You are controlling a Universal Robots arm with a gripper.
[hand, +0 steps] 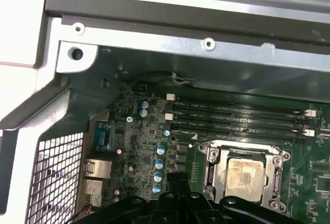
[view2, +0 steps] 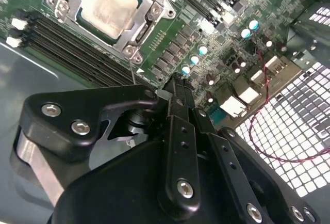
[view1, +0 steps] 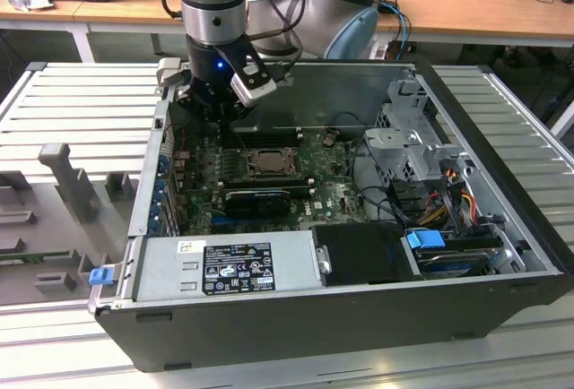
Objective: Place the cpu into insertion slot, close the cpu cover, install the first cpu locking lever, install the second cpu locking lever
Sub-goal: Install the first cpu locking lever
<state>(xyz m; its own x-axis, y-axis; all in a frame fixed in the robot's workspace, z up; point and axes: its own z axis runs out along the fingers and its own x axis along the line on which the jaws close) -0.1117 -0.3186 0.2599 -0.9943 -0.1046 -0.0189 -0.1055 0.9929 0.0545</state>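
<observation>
The gripper (view1: 215,107) hangs inside the open computer case (view1: 502,255), above the far part of the green circuit board (view1: 332,187), toward the exterior view's left and upper part of the frame. Its jaws look drawn together, with nothing that I can make out between them.

The cpu (view2: 108,4) already lies flat in the insertion slot (view1: 269,163), which sits near the middle of the exterior view, just in front of the gripper and a little toward the exterior view's right. In both wrist views the pale square chip shows through the window of the cpu cover (hand: 248,150), and the silvery frame seems to lie down over it rather than stand up. So the first two steps look done.

The levers are harder to judge. In the second wrist view a thin metal rod (view2: 132,73) rises from beside the socket corner toward the gripper; it may be a locking lever not yet latched, though I cannot tell for sure. By that reading the lever work is what remains, and the gripper is close to the socket for it.
</observation>
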